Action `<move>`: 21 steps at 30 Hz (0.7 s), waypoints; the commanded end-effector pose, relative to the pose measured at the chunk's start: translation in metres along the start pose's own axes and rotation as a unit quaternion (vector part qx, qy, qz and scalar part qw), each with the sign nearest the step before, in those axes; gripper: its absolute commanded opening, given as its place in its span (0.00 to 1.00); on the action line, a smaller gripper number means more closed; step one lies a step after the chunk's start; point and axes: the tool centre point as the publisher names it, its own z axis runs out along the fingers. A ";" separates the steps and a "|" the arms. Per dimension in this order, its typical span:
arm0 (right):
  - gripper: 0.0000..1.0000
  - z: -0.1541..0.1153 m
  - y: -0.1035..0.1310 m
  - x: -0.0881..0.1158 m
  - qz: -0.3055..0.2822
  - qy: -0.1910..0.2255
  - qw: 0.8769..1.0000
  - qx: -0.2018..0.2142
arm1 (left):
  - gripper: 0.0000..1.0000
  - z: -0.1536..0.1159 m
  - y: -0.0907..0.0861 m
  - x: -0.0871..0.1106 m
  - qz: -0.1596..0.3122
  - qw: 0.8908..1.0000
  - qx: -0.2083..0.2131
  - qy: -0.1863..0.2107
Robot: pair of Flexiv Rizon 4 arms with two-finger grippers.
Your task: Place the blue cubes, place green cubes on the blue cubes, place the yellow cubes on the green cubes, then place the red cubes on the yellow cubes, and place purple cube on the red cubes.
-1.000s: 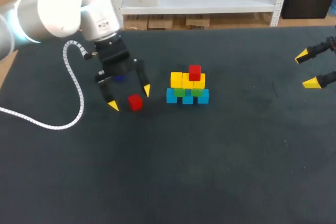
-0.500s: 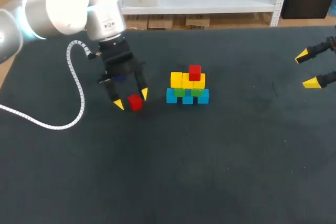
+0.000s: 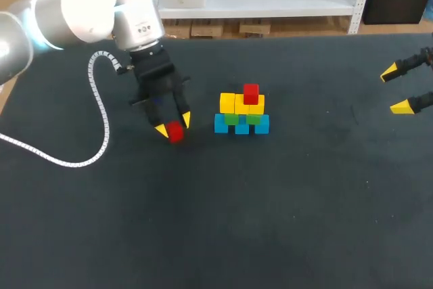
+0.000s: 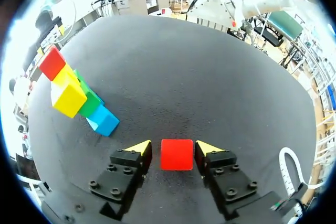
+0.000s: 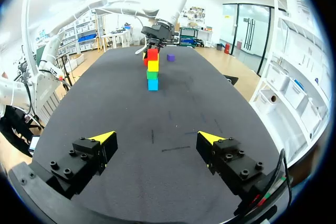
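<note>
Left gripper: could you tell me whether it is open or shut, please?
Open: the left gripper straddles the red cube, gaps showing either side.

Over the last 1 s the left gripper [image 3: 174, 125] has shifted toward the stack and stayed low over the loose red cube [image 3: 176, 133]. Its fingers [image 4: 137, 148], spread wide before, have drawn in to flank the cube closely on 2 sides, with a thin gap on at least 1 side.
</note>
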 end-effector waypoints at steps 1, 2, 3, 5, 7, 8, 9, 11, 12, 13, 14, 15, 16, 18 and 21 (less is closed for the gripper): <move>1.00 0.000 0.000 0.000 0.000 -0.001 1.000 0.000 | 0.41 0.003 -0.002 -0.002 0.000 1.000 0.001 -0.002; 1.00 0.000 0.000 0.000 0.000 -0.001 1.000 0.000 | 0.40 0.004 -0.003 -0.003 0.002 1.000 0.003 -0.003; 1.00 0.000 0.000 0.000 0.000 -0.001 1.000 0.000 | 0.39 0.005 -0.004 -0.003 0.002 1.000 0.005 -0.003; 1.00 0.000 0.000 0.000 0.000 -0.001 1.000 0.000 | 0.27 0.005 -0.006 -0.003 0.003 1.000 0.007 -0.002; 1.00 0.000 0.000 0.000 0.000 -0.001 1.000 0.000 | 0.10 0.004 -0.008 -0.002 0.001 1.000 0.007 -0.001; 1.00 0.000 0.000 0.000 0.000 -0.001 1.000 0.000 | 0.00 0.003 -0.009 -0.002 0.000 1.000 0.006 -0.001; 1.00 0.000 0.000 0.000 0.000 -0.001 1.000 0.000 | 0.00 0.003 -0.010 -0.002 -0.003 1.000 0.005 0.001; 1.00 0.000 0.000 0.000 0.000 -0.001 1.000 0.000 | 0.00 0.001 -0.012 -0.002 -0.009 1.000 0.002 0.003; 1.00 0.000 0.000 0.000 0.000 -0.001 1.000 0.000 | 0.00 0.000 -0.013 -0.003 -0.016 1.000 0.001 0.006; 1.00 0.000 0.000 0.000 0.000 -0.001 1.000 0.000 | 0.00 -0.003 -0.013 -0.004 -0.024 1.000 -0.004 0.007; 1.00 0.000 0.000 0.000 0.000 -0.001 1.000 0.000 | 0.00 -0.005 -0.013 -0.005 -0.033 0.999 -0.009 0.007; 1.00 0.000 0.000 0.000 0.000 -0.001 1.000 0.000 | 0.00 -0.011 -0.014 -0.007 -0.060 0.998 -0.028 0.003; 1.00 0.000 0.000 0.000 0.000 -0.001 1.000 0.000 | 0.00 -0.016 -0.014 -0.009 -0.083 0.996 -0.045 0.000; 1.00 0.000 0.000 0.000 0.000 -0.001 1.000 0.000 | 0.00 -0.025 -0.015 -0.011 -0.148 0.986 -0.079 -0.009; 1.00 0.000 0.000 0.000 0.000 -0.001 1.000 0.000 | 0.00 -0.038 -0.017 -0.018 -0.252 0.957 -0.140 -0.027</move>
